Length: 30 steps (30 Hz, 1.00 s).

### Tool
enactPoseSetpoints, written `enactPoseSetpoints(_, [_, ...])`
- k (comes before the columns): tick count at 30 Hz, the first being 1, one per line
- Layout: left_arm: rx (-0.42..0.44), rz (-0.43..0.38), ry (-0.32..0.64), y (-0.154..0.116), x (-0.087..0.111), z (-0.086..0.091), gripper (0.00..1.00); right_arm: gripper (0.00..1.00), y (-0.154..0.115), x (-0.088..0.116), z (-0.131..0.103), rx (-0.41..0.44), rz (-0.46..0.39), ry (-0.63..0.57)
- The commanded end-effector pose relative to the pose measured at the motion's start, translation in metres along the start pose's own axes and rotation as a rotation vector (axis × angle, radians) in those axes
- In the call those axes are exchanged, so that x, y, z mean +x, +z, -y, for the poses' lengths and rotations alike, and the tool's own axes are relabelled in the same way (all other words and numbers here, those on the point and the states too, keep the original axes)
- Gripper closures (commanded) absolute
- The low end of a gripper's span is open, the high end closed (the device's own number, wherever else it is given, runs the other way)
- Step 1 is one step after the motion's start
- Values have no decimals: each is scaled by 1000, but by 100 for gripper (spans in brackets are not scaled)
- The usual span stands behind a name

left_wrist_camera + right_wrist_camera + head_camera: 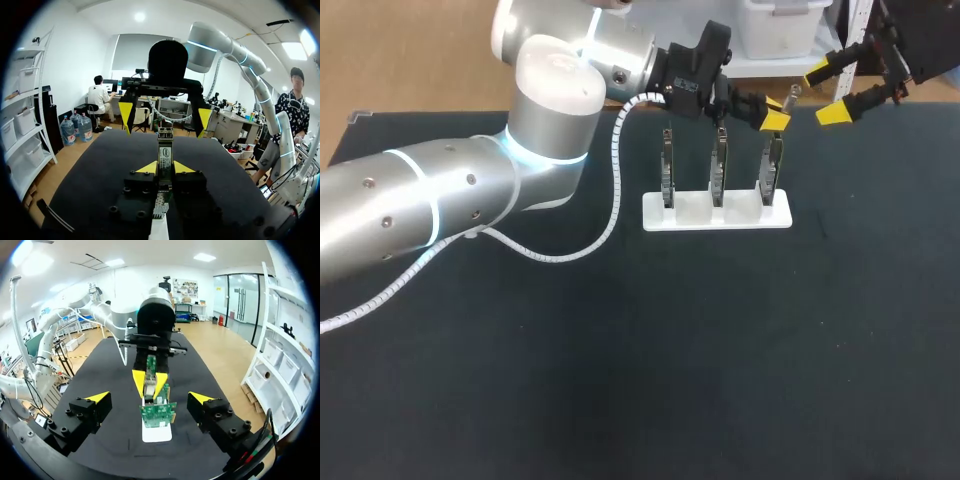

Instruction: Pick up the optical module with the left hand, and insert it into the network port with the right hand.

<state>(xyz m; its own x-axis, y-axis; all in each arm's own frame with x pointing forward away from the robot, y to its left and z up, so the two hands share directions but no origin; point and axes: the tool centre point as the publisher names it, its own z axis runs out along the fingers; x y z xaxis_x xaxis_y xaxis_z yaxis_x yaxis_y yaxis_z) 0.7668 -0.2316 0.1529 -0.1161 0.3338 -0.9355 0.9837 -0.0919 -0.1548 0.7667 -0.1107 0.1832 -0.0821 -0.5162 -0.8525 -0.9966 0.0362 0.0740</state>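
The optical module (165, 150), a slim metal piece with a label, is held pointing forward in my left gripper (165, 168), which is shut on it. In the head view the left gripper (775, 117) hovers above the rightmost of three upright circuit boards (772, 165) on a white holder (715, 214). My right gripper (827, 93) hangs open just to its right, facing the module (790, 95). From the right wrist, the right gripper (149, 398) has its fingers spread wide on either side of the left gripper (149, 380), the module (149, 386) and a board (157, 412) below.
The table is covered in dark cloth (720, 360). My left arm (470, 190) lies across the left and back of it, with a white coiled cable (615, 210) hanging down to the cloth beside the holder.
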Motion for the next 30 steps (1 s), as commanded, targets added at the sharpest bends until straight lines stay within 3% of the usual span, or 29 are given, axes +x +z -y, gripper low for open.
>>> enactPoseSetpoints(1, [6,-4,-1,1,-1,-3,100,0,5,-3,6,-21,4,-9])
enactPoseSetpoints(30, [6,-4,-1,1,-1,-3,100,0,19,-15,3,-48,20,-3])
